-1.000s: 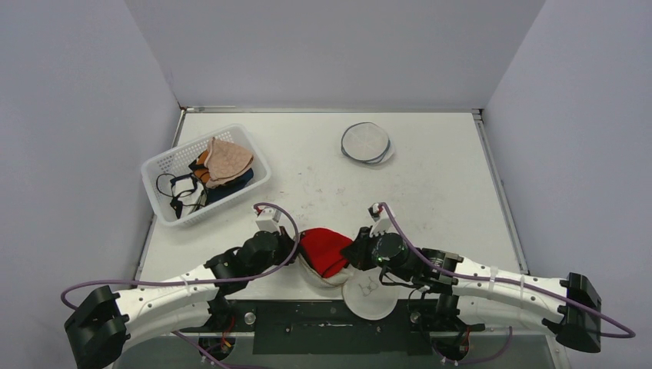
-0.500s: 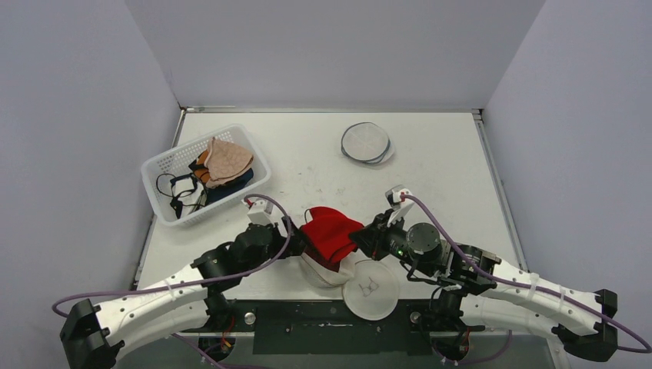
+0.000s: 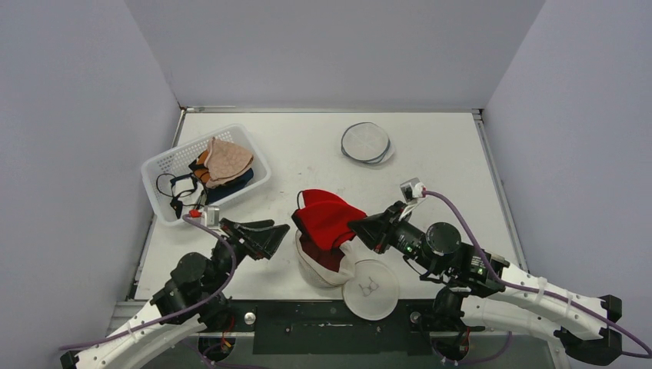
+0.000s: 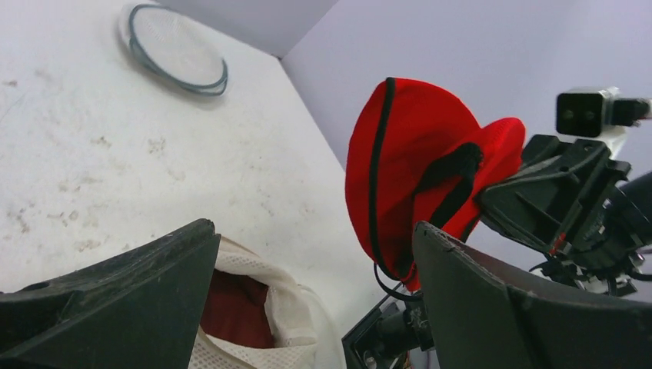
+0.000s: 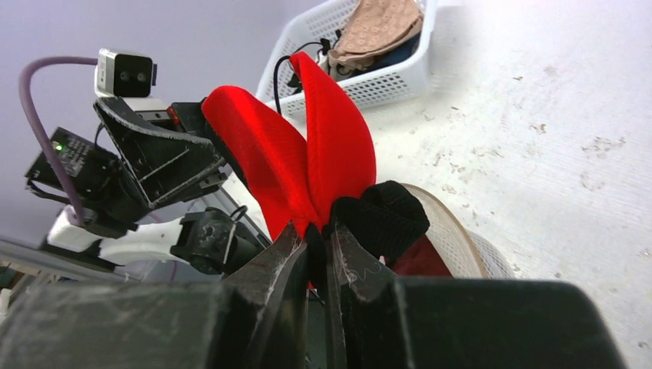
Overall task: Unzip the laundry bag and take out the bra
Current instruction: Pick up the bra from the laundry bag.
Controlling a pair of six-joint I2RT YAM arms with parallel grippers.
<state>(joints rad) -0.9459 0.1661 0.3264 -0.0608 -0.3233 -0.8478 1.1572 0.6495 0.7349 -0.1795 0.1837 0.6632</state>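
The red bra (image 3: 327,217) with black trim hangs lifted above the white mesh laundry bag (image 3: 319,269), whose mouth gapes. My right gripper (image 3: 360,228) is shut on the bra's black edge; in the right wrist view the bra (image 5: 307,154) rises from between the jaws of the right gripper (image 5: 319,246). Left of the bag, my left gripper (image 3: 275,240) stands wide open, holding nothing. In the left wrist view the bra (image 4: 415,161) hangs beyond the open left gripper (image 4: 311,231), and dark red cloth shows inside the laundry bag (image 4: 269,327).
A white basket (image 3: 158,171) with several garments sits at the left, also in the right wrist view as the basket (image 5: 384,84). A round mesh disc (image 3: 367,143) lies far back. The bag's round flap (image 3: 371,290) rests at the near table edge.
The left gripper opened, let go and drew back to the left. The right gripper carried the red bra up and away from the bag.
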